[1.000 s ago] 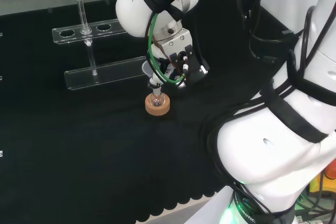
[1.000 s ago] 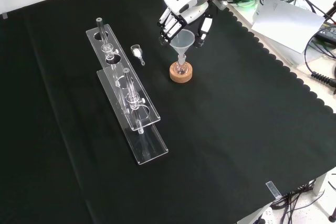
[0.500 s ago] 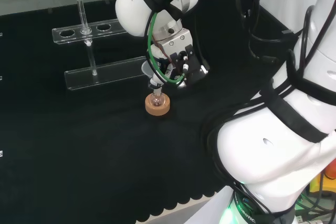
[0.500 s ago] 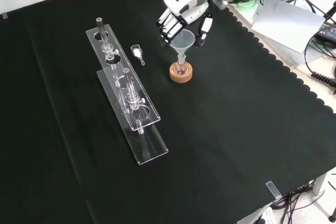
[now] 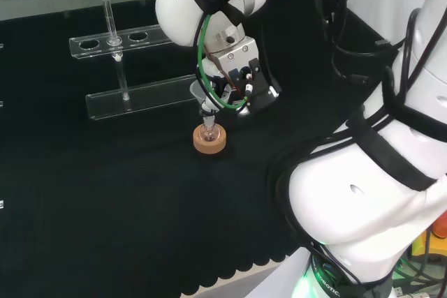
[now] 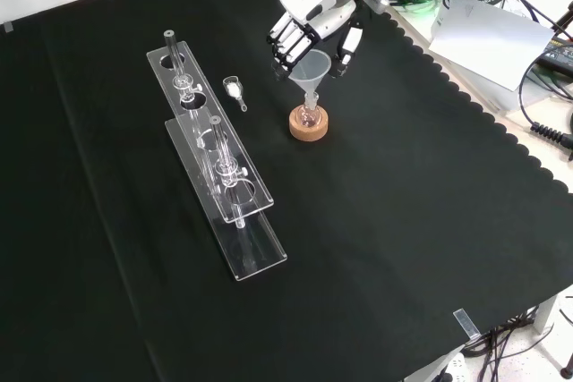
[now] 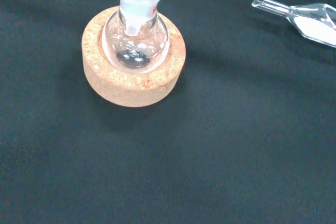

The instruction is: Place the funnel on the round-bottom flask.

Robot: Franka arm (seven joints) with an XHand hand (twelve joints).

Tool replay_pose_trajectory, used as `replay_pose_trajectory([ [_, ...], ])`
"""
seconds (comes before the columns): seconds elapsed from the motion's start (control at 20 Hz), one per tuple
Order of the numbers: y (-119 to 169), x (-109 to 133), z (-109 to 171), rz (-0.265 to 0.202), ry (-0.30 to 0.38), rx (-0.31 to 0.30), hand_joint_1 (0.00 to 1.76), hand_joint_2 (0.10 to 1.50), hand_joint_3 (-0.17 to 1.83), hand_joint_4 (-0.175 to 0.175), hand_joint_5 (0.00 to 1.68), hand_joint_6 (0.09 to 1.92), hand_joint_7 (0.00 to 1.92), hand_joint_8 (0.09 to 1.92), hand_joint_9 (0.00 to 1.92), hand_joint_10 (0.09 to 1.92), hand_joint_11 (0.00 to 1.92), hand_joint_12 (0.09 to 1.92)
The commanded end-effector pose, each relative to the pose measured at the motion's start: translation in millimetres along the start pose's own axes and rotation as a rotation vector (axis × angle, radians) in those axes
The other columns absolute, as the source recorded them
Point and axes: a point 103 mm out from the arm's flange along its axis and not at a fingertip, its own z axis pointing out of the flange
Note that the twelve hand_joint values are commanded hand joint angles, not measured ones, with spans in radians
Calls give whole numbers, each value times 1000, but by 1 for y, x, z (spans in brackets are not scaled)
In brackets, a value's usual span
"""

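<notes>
The funnel (image 6: 311, 72) stands in the round-bottom flask (image 7: 136, 39), just below the hand (image 6: 313, 24), whose spread fingers hold nothing. Since the earlier frame, the hand has shifted slightly sideways.

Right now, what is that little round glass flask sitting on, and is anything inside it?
The flask sits in a cork ring on the black cloth. The funnel stem reaches down into its neck. Something dark shows at its bottom; what it is cannot be told. The ring hides its underside.
</notes>
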Motion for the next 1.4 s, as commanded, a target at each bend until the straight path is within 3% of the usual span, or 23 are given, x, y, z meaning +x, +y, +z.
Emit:
replay_pose_trajectory([
  [0.05,-1,3,-1,-9,-3,9,683,993,-175,-79,266,107,14,676,376,694,230,1380],
  [0.3,-2,3,-3,-26,1,-6,642,974,-175,-78,210,87,0,487,283,706,175,1398],
  [0.6,-11,-3,-21,-29,15,-99,575,945,-175,-75,186,87,0,389,200,724,113,1421],
  [0.95,-25,-34,-47,3,24,-121,558,945,-175,-77,213,87,19,626,235,756,113,1445],
  [1.4,-33,-80,-50,55,65,-91,583,960,-175,-75,237,87,70,678,286,752,147,1443],
])
